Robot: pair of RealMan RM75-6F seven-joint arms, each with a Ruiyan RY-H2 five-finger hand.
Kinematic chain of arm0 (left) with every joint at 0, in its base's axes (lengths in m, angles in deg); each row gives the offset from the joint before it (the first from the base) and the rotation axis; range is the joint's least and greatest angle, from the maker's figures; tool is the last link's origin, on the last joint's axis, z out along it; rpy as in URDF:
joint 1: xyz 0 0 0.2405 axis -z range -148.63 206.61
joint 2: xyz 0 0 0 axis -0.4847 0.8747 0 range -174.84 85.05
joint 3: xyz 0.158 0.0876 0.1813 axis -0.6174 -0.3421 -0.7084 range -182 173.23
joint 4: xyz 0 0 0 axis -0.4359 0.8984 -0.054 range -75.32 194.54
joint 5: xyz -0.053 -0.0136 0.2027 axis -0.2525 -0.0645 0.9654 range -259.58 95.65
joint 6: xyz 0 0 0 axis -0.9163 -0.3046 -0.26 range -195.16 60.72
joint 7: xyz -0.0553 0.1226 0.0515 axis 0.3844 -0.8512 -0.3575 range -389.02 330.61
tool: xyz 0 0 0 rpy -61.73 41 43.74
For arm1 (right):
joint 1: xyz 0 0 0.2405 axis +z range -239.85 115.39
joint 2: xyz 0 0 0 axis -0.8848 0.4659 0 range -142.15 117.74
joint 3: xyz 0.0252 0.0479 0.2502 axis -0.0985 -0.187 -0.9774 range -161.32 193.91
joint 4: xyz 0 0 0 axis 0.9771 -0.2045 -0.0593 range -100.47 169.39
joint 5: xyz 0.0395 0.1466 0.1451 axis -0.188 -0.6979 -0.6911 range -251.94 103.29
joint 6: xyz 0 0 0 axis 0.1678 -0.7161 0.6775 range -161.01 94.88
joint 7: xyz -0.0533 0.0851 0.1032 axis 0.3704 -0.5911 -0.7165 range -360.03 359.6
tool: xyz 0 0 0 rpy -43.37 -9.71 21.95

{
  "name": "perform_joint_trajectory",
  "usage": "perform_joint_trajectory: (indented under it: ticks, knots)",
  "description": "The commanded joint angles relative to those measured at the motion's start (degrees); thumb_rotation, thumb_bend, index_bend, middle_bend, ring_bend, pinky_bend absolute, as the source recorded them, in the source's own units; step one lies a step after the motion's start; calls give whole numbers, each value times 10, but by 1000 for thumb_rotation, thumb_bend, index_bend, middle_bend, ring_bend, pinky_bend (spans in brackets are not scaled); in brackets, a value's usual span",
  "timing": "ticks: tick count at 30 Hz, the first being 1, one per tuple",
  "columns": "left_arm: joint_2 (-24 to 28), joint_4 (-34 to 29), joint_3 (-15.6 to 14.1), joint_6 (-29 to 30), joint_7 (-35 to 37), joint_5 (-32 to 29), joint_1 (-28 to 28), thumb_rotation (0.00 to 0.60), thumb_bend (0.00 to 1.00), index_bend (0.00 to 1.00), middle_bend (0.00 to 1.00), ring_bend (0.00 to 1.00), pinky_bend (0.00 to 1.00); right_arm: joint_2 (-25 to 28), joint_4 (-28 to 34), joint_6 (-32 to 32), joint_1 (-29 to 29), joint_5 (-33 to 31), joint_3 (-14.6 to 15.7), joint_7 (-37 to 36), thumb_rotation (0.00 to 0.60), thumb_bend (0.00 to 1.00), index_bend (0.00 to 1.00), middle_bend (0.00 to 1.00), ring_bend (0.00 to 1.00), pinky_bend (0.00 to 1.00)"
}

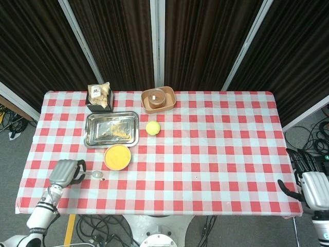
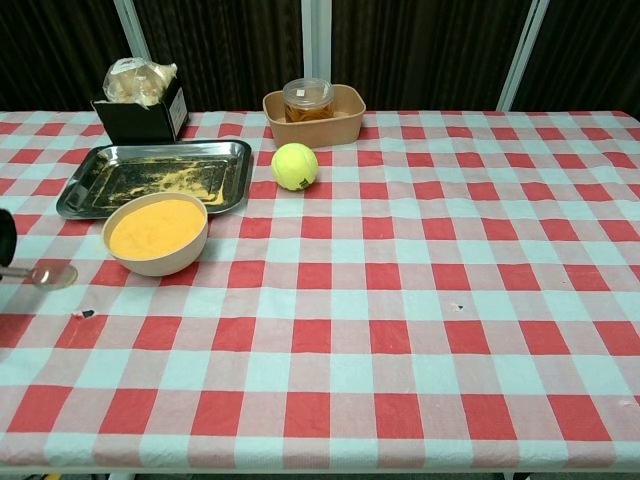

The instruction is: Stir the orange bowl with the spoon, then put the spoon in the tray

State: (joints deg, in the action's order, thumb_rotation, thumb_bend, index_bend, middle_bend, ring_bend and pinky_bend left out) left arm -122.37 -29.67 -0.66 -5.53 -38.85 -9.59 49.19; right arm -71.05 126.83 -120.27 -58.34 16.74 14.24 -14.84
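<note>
The orange bowl (image 1: 117, 157) (image 2: 158, 233) stands near the table's left front, just in front of the metal tray (image 1: 112, 129) (image 2: 160, 176). My left hand (image 1: 65, 172) hangs at the table's left edge and holds a spoon (image 1: 95, 175) (image 2: 45, 274) by its handle. The spoon's bowl points right, lifted above the cloth, left of the orange bowl. In the chest view only a sliver of the left hand (image 2: 5, 240) shows at the frame's left edge. My right hand (image 1: 308, 181) stays off the table's right front corner, fingers apart, holding nothing.
A yellow tennis ball (image 1: 152, 127) (image 2: 294, 166) lies right of the tray. Behind it a tan container (image 1: 159, 100) (image 2: 314, 115) holds a jar. A black box (image 1: 99, 98) (image 2: 141, 100) with a bag stands behind the tray. A small dark speck (image 2: 82, 314) lies on the cloth.
</note>
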Motion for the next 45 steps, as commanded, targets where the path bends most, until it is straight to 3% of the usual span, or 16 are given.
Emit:
perform_joint_trajectory:
  ticks: [1, 7, 15, 28, 36, 45]
  knots:
    - [14, -5, 28, -12, -4, 1, 29, 600, 407, 649, 914, 901, 968, 1, -1, 0, 1, -1, -2, -1, 600, 243, 0, 107, 0, 0]
    - [12, 7, 64, -73, -31, -15, 100, 600, 407, 648, 913, 900, 968, 6, 0, -6, 1, -2, -6, 0, 600, 244, 0, 107, 0, 0]
    - [-18, 23, 64, -136, -78, -67, 156, 600, 409, 648, 914, 901, 968, 7, 1, -6, 1, -3, -7, 1, 600, 243, 0, 108, 0, 0]
    - [-40, 48, 40, -126, -139, -116, 176, 600, 411, 606, 912, 901, 967, 4, -2, -4, 0, -4, -5, -2, 600, 243, 0, 109, 0, 0]
    - [-23, 31, 33, -120, -137, -120, 179, 600, 411, 403, 904, 899, 965, 6, 0, -8, -1, -3, -6, -1, 600, 244, 0, 115, 0, 0]
    - [-17, 26, 27, -116, -129, -123, 182, 600, 403, 469, 903, 897, 965, 13, 5, -18, -2, 0, -11, 3, 600, 244, 0, 115, 0, 0]
